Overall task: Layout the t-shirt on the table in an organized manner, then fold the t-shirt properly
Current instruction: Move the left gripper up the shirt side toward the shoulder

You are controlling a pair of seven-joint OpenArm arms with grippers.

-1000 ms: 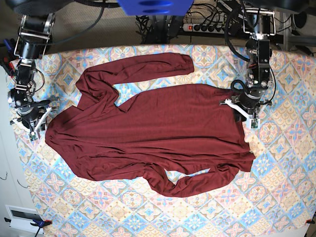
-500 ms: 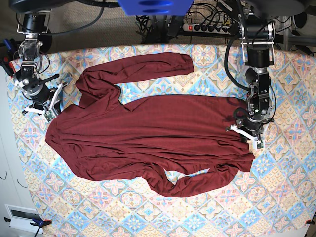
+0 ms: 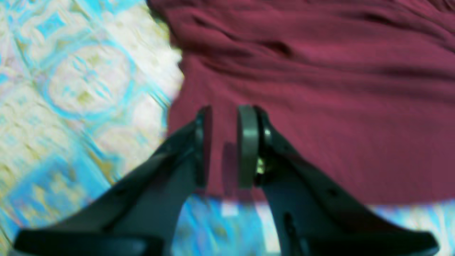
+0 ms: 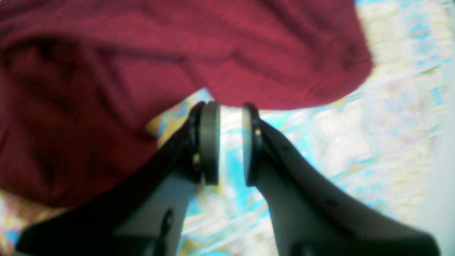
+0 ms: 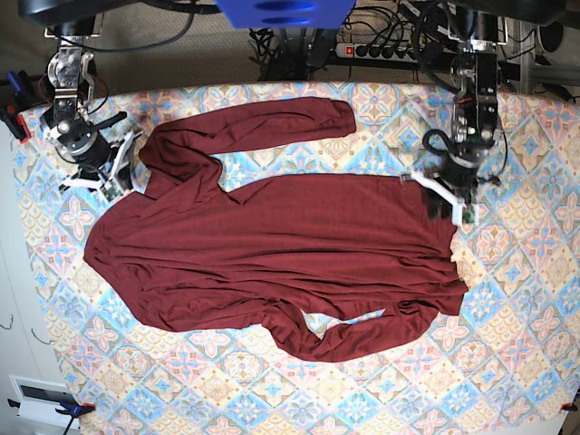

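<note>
No containers in view. The t-shirt [image 5: 272, 249] lies spread on the table [image 5: 507, 362], body flat, one sleeve stretched along the far side, the other curled at the near edge.

Left gripper [image 3: 224, 145]: fingers [image 3: 247, 145] slightly parted, a narrow gap between the pads, nothing pinched. Maroon cloth lies directly beneath and beyond the tips; the hem edge sits just behind them.

Right gripper [image 4: 230, 142]: fingers [image 4: 209, 142] likewise slightly parted and empty. They sit over bare tablecloth; the garment's edge lies just ahead of the tips and to their left. View blurred.

both wrist views blurred; t-shirt [image 3: 320, 89] cut off by edges.
</note>
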